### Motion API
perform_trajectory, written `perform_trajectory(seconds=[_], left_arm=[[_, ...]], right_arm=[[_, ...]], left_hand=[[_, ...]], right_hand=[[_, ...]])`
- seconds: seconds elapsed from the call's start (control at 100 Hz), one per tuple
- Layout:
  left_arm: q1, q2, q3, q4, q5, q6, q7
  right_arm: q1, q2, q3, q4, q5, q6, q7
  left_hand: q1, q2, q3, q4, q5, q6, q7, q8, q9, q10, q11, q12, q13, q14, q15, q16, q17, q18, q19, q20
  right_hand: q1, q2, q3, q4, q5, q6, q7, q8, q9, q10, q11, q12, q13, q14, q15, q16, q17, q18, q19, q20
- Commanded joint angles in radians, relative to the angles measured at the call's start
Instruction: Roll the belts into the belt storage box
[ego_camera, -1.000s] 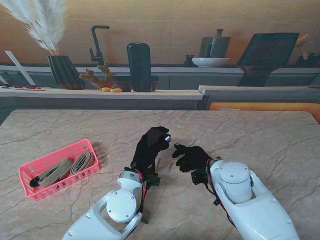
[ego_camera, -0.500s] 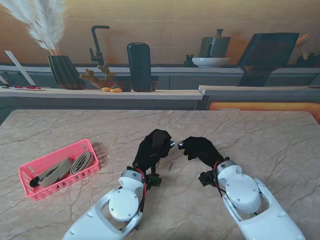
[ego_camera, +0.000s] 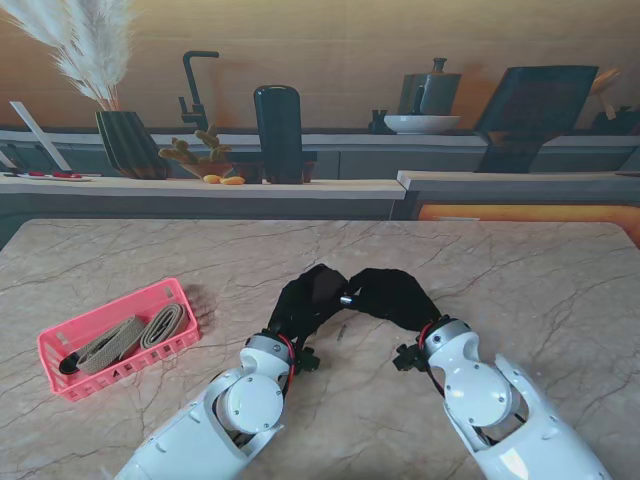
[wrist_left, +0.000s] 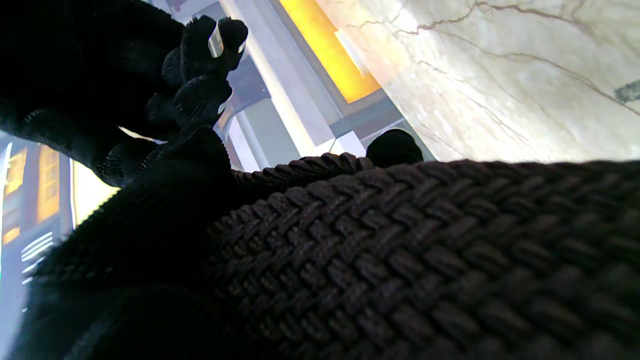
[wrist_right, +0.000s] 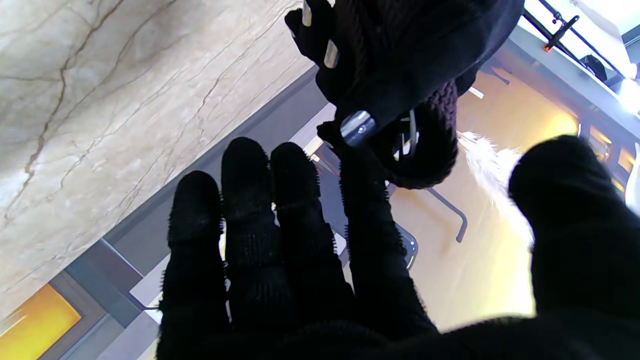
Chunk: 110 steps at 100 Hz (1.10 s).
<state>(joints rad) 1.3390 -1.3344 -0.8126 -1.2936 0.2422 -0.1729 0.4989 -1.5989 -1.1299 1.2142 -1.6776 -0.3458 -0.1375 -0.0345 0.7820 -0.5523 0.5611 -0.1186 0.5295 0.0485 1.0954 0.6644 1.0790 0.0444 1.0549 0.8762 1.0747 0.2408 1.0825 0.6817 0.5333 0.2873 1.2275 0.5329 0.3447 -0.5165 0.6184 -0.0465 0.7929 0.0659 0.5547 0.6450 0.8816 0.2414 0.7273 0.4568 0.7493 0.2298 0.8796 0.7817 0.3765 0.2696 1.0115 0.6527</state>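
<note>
Overhead, left hand (ego_camera: 308, 298) and right hand (ego_camera: 395, 297) meet fingertip-to-fingertip.

Both arms are glossy white plastic shells, chunky and rounded, each with a round cap on the forearm near the wrist. The left hand (ego_camera: 308, 297) and right hand (ego_camera: 396, 297) wear black knit gloves, fuzzy-looking up close in the wrist views. At each wrist there's a silver-grey collar with bits of red wire showing, at about 12 o'clock from the forearm caps. Fingers (wrist_right: 250, 210) look thick and padded.
</note>
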Motion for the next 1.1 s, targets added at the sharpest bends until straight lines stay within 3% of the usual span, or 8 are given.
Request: perform_trajectory(seconds=[0.0, 0.28, 0.42, 0.67, 0.81, 0.87, 0.97, 1.09], left_arm=[[-0.007, 0.001, 0.004, 0.002, 0.001, -0.009, -0.001], [-0.028, 0.015, 0.022, 0.027, 0.091, -0.028, 0.01], [-0.029, 0.018, 0.025, 0.028, 0.108, -0.034, 0.01], [-0.039, 0.026, 0.036, 0.037, 0.143, -0.042, 0.006], [-0.039, 0.026, 0.037, 0.036, 0.143, -0.041, 0.004], [-0.038, 0.026, 0.036, 0.034, 0.142, -0.041, 0.005], [-0.033, 0.025, 0.034, 0.029, 0.133, -0.043, 0.005], [-0.029, 0.024, 0.032, 0.024, 0.128, -0.047, 0.005]], right_arm=[[0.014, -0.006, -0.014, 0.005, -0.007, -0.001, 0.003], [0.061, -0.005, -0.071, 0.035, -0.123, 0.048, -0.031], [0.093, -0.008, -0.104, 0.067, -0.145, 0.06, -0.049], [0.125, -0.016, -0.143, 0.091, -0.074, 0.084, -0.029], [0.127, -0.015, -0.149, 0.089, -0.045, 0.093, -0.007], [0.128, -0.013, -0.151, 0.088, -0.044, 0.098, 0.004], [0.13, -0.011, -0.156, 0.086, -0.036, 0.107, 0.021], [0.128, -0.01, -0.156, 0.078, -0.016, 0.126, 0.036]], left_hand=[[0.012, -0.02, 0.036, -0.02, 0.018, -0.013, 0.061, 0.024, 0.058, -0.054, 0.103, 0.007, 0.068, -0.078, 0.083, -0.011, 0.013, 0.002, 0.05, 0.011], [0.029, -0.02, 0.022, -0.023, 0.032, -0.027, 0.109, 0.053, 0.082, -0.055, 0.11, -0.003, 0.091, -0.076, 0.087, -0.021, 0.033, 0.011, 0.057, 0.006], [0.033, -0.024, 0.019, -0.024, 0.037, -0.03, 0.12, 0.059, 0.088, -0.052, 0.113, -0.006, 0.097, -0.078, 0.089, -0.024, 0.038, 0.014, 0.059, 0.004], [0.026, -0.035, 0.024, -0.022, 0.038, -0.026, 0.112, 0.051, 0.089, -0.053, 0.113, -0.011, 0.098, -0.078, 0.088, -0.028, 0.039, 0.011, 0.059, 0.0], [0.022, -0.036, 0.03, -0.024, 0.041, -0.022, 0.106, 0.046, 0.09, -0.051, 0.113, -0.013, 0.098, -0.076, 0.086, -0.03, 0.039, 0.011, 0.06, -0.002], [0.02, -0.035, 0.03, -0.025, 0.04, -0.022, 0.105, 0.045, 0.091, -0.051, 0.112, -0.014, 0.1, -0.078, 0.085, -0.031, 0.039, 0.011, 0.06, -0.002], [0.017, -0.038, 0.034, -0.026, 0.043, -0.016, 0.096, 0.035, 0.092, -0.05, 0.109, -0.017, 0.101, -0.076, 0.083, -0.034, 0.041, 0.013, 0.057, -0.006], [-0.003, -0.033, 0.041, -0.029, 0.042, -0.007, 0.043, -0.013, 0.078, -0.052, 0.09, -0.025, 0.084, -0.073, 0.063, -0.042, 0.034, 0.007, 0.046, -0.014]], right_hand=[[-0.066, 0.038, -0.022, -0.038, -0.001, -0.013, -0.024, -0.007, 0.021, 0.02, -0.007, -0.003, 0.022, -0.007, -0.002, -0.001, 0.014, 0.022, 0.016, 0.005], [-0.11, 0.087, -0.044, -0.029, 0.09, -0.002, 0.009, 0.024, 0.1, 0.05, 0.045, 0.013, 0.095, 0.028, 0.067, 0.026, 0.06, 0.042, 0.097, 0.042], [-0.103, 0.087, -0.04, -0.027, 0.092, -0.018, 0.014, 0.032, 0.106, 0.039, 0.055, 0.013, 0.104, 0.019, 0.078, 0.025, 0.068, 0.038, 0.115, 0.038], [0.08, 0.15, -0.136, -0.007, 0.11, -0.043, 0.044, 0.052, 0.129, 0.027, 0.076, 0.005, 0.12, 0.016, 0.1, 0.02, 0.07, 0.03, 0.138, 0.014], [0.246, 0.161, -0.214, 0.013, 0.126, -0.058, 0.067, 0.046, 0.151, 0.018, 0.081, -0.001, 0.136, 0.012, 0.106, 0.015, 0.074, 0.026, 0.144, 0.006], [0.325, 0.153, -0.258, 0.012, 0.11, -0.072, 0.137, -0.056, 0.164, 0.014, 0.082, -0.005, 0.147, 0.009, 0.108, 0.012, 0.08, 0.023, 0.148, -0.001], [0.416, 0.102, -0.129, -0.025, 0.039, -0.091, 0.352, -0.243, 0.188, 0.007, 0.074, -0.014, 0.171, 0.003, 0.101, 0.001, 0.092, 0.019, 0.151, -0.009], [0.459, 0.096, 0.059, -0.096, 0.058, -0.078, 0.394, -0.287, 0.219, 0.015, 0.069, -0.021, 0.201, 0.009, 0.096, -0.006, 0.106, 0.014, 0.155, -0.013]])
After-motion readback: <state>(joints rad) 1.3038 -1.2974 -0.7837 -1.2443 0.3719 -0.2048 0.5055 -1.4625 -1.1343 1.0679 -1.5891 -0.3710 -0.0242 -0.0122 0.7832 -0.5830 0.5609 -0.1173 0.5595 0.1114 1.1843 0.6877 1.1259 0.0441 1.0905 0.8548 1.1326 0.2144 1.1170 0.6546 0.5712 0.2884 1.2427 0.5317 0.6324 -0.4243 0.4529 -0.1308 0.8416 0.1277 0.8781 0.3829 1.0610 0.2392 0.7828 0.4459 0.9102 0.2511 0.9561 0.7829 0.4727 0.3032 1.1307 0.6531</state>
